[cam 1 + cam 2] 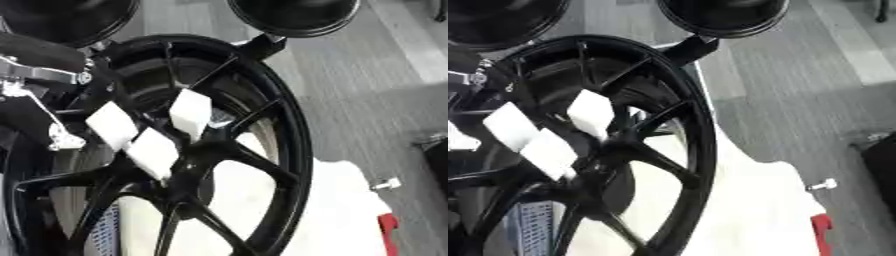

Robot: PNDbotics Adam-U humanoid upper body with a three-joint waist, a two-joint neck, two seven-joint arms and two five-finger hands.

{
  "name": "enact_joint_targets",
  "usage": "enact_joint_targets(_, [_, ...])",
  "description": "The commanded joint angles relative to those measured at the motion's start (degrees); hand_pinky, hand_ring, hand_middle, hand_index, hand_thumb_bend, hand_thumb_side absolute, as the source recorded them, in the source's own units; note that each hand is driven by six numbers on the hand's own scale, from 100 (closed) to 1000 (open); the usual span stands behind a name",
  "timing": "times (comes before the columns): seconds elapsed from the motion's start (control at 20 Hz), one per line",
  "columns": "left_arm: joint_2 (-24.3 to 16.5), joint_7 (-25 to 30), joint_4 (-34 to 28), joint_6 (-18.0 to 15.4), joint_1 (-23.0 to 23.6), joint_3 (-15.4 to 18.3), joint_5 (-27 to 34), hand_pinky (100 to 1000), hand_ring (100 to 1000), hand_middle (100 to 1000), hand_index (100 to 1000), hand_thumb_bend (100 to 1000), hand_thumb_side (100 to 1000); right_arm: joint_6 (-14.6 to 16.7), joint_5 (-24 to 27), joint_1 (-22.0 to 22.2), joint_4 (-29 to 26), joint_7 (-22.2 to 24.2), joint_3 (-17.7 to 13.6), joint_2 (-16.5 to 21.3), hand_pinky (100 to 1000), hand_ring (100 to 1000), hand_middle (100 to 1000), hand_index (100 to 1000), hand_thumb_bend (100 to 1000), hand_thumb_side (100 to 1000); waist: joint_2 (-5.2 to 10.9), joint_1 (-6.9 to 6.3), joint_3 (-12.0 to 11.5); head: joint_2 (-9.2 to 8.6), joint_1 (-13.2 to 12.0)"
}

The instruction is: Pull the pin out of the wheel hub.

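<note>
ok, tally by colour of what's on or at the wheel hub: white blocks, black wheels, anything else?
White blocks at the hub: 3 —
Black spoked wheel: 1
Small white-and-silver part on the white table, right of the wheel: 1
Robot left hand, black and silver, at the wheel's left: 1
Total: 6

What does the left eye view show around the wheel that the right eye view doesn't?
Only the left eye view shows the silver bracket and lever of the left arm clearly beside the rim. Only the right eye view shows more grey floor right of the wheel. Both share the black wheel, three white blocks near its hub, the white surface and a red corner. No right robot hand is clearly visible.
</note>
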State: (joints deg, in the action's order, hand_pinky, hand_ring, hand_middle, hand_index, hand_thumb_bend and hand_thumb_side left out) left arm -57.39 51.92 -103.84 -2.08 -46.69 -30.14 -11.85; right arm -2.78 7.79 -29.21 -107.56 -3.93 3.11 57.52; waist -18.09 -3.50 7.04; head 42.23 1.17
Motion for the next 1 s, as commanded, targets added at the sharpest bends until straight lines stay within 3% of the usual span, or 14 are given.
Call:
enact_joint_targets(0.05, [-1.48,0.04,-0.77,-0.56,-0.29,0.39,1.98,882,854,789,884,235,412,-0.3,0.46,-0.39,-0.29,-0.83,-1.27,0.94,804,660,605,770,100,504,0.82,0.1,0.04,-0.41,0.03])
enact_joint_targets(0.5, [-1.41,0.05,-1.57,-0.85,-0.07,0.87,4.17,860,814,733,838,151,333,-0.93,0.53,0.21,0.49,-1.42,-1.7,0.29,803,659,604,770,100,520,0.59,0.07,0.08,-0.43,0.07])
enact_joint_targets(0.65, [-1.4,0.05,-1.65,-0.14,-0.08,1.39,4.27,841,780,663,801,105,285,-0.97,0.5,0.26,0.65,-1.56,-1.82,0.06,803,659,604,771,100,523,0.55,0.15,0.03,-0.4,0.07])
enact_joint_targets(1.0, [-1.4,-1.25,-2.06,1.82,0.16,2.09,4.87,777,654,484,664,100,194,-1.01,0.26,0.39,1.04,-1.97,-2.0,-0.28,803,660,605,772,100,531,0.46,0.27,-0.04,-0.46,0.08])
